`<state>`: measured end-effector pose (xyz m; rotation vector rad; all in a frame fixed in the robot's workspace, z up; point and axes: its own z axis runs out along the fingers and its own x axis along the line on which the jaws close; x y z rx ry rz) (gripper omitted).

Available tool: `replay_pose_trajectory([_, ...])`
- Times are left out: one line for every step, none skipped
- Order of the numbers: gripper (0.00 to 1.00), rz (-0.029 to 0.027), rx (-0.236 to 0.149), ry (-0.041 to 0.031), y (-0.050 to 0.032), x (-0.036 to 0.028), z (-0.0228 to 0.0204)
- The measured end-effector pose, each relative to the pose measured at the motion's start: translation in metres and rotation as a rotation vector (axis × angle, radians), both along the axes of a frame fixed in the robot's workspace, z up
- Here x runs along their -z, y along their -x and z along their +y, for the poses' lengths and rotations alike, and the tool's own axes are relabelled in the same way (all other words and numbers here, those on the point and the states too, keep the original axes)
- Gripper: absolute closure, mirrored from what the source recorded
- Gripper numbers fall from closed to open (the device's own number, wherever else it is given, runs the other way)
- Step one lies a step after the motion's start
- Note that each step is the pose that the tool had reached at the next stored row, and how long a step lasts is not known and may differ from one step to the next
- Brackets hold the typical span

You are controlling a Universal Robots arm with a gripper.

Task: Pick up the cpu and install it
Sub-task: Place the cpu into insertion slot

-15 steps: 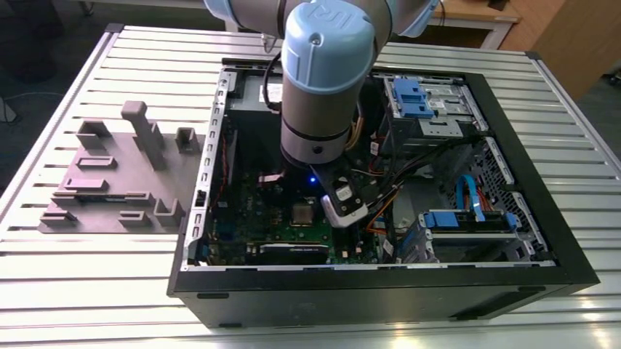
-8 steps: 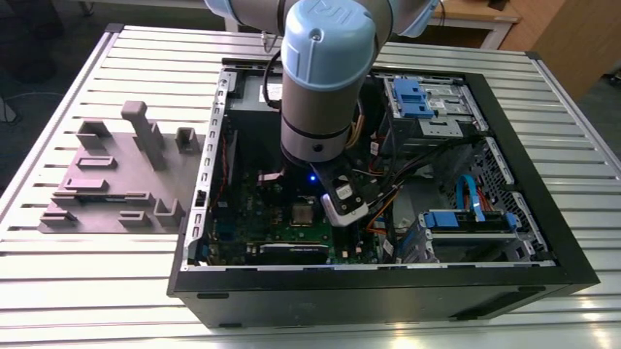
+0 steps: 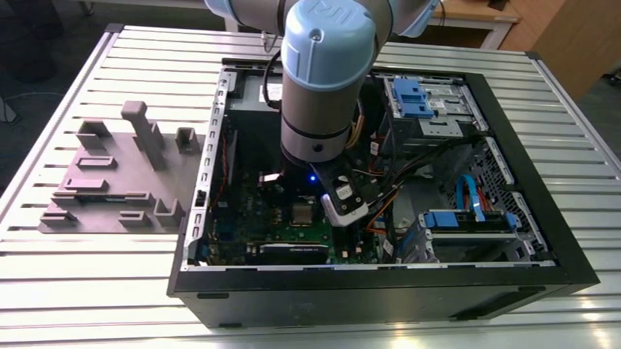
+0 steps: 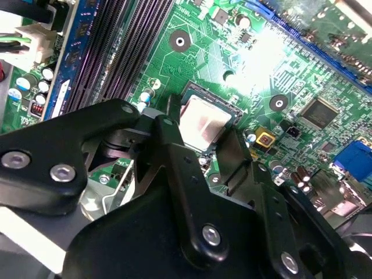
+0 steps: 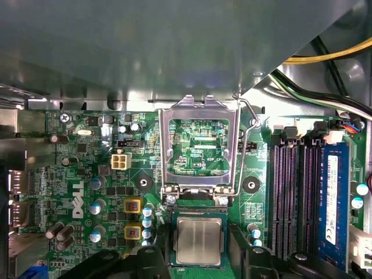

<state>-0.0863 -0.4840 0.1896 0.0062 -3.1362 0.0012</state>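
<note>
The cpu (image 5: pixel 199 241) lies flat in its socket on the green motherboard (image 5: pixel 256 212), silver top up. The hinged metal load plate (image 5: pixel 200 145) stands open just beside it. My claw (image 5: pixel 199 258) is spread, with one black finger (image 4: pixel 174 151) on each side of the chip; I can't tell whether they touch it. The board sits inside the open computer case (image 3: pixel 388 291) on the slatted desk (image 3: pixel 97 291). A grey fixture block (image 3: pixel 107 189) rests beside the case, on the exterior view's left.
</note>
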Motion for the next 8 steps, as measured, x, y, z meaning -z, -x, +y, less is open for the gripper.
replay_pose_trajectory([0.49,0.0,0.0,0.0001,0.0,0.0,0.0])
replay_pose_trajectory([0.49,0.0,0.0,0.0,0.0,0.0,0.0])
replay_pose_trajectory([0.49,0.0,0.0,0.0001,0.0,0.0,0.0])
replay_pose_trajectory([0.5,0.0001,0.0,0.0002,0.0,0.0,0.0])
replay_pose_trajectory([0.5,0.0001,0.0,-0.0001,0.0,0.0001,-0.0005])
replay_pose_trajectory([0.55,0.0001,0.0,-0.0004,0.0,0.0002,-0.001])
replay_pose_trajectory([0.55,0.0,0.0,-0.0002,0.0,0.0002,-0.0011])
replay_pose_trajectory([0.55,-0.0001,0.0,-0.0001,0.0,0.0002,-0.0013])
